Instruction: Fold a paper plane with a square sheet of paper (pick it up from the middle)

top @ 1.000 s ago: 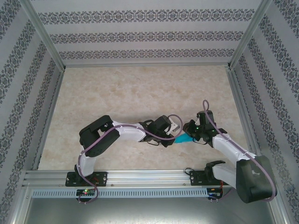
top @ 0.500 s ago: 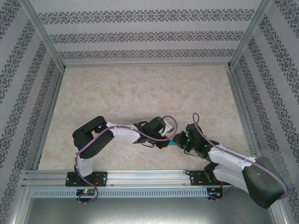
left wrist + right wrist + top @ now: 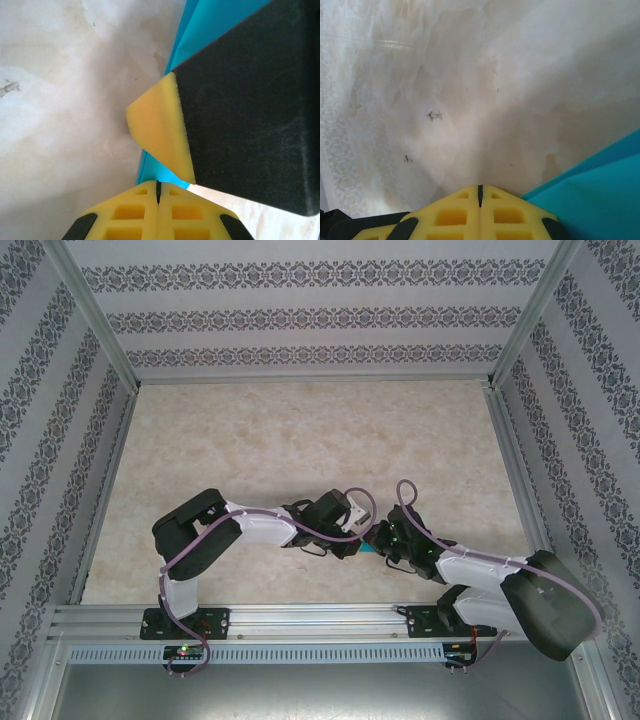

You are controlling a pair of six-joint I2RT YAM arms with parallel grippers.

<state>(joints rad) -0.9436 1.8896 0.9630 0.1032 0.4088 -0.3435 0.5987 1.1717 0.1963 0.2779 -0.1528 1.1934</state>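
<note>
paper [image 3: 210, 20] lies by the worktop's [image 3: 300, 440] near edge, midway along, between our claws. left claw [image 3: 157, 192] is almost closed, seemingly on the paper, and right claw [image 3: 480, 192] is pressed together. we fear sliding tips could drag the thin sheet and skew the fold.

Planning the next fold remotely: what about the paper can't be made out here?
Top view: the left gripper and right gripper cover nearly all the blue paper; its fold state is hidden.
Left wrist: the right gripper's finger blocks most of it.
Right wrist: the frame's corner cuts it off.
</note>
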